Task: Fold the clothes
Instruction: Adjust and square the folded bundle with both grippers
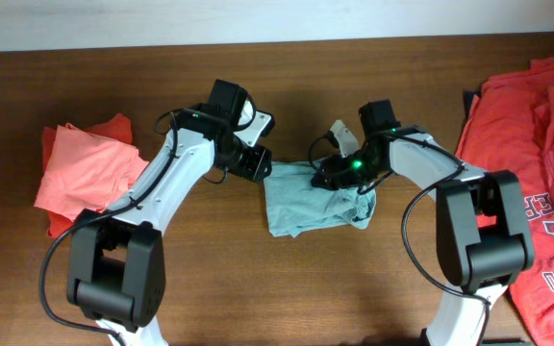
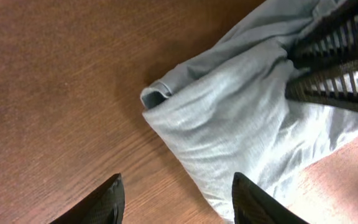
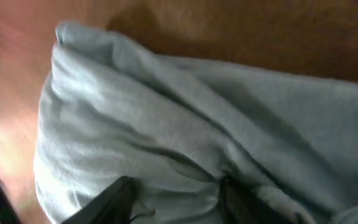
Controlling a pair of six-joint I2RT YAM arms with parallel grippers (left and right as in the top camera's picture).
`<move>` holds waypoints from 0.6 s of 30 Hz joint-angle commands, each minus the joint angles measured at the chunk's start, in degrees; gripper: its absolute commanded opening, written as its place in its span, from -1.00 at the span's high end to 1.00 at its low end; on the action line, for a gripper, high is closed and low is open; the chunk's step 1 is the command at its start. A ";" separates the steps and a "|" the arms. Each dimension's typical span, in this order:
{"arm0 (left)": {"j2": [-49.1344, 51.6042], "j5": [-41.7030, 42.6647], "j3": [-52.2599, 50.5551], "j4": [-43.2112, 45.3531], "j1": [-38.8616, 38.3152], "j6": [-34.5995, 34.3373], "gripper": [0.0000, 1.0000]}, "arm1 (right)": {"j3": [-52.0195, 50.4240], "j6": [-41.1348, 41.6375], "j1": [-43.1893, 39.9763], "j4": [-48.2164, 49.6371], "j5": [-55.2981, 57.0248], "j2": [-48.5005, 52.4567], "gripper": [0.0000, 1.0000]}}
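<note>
While the right hand [image 1: 331, 177], grip unclear, rests on the crumpled grey-blue garment [image 1: 296, 208], its corner [image 2: 158, 94] faces the spread left hand [image 2: 176, 190].

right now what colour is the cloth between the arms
The cloth is plain pale grey-blue, clearest in the left wrist view.

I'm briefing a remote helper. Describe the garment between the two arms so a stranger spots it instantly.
On the wooden table, look at the centre. The crumpled garment there is pale grey-blue, while the left pile and the right pile are red-orange.
</note>
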 commanded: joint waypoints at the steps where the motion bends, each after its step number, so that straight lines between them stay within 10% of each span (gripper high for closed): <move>1: -0.72 -0.33 0.20 -0.52 -0.11 0.85 -0.11 | -2.47 6.21 0.00 3.28 15.56 6.62 -0.15; 18: -0.72 -0.37 0.20 -1.60 -0.11 0.90 -0.12 | 13.86 -0.90 0.04 -6.16 16.65 2.97 -0.64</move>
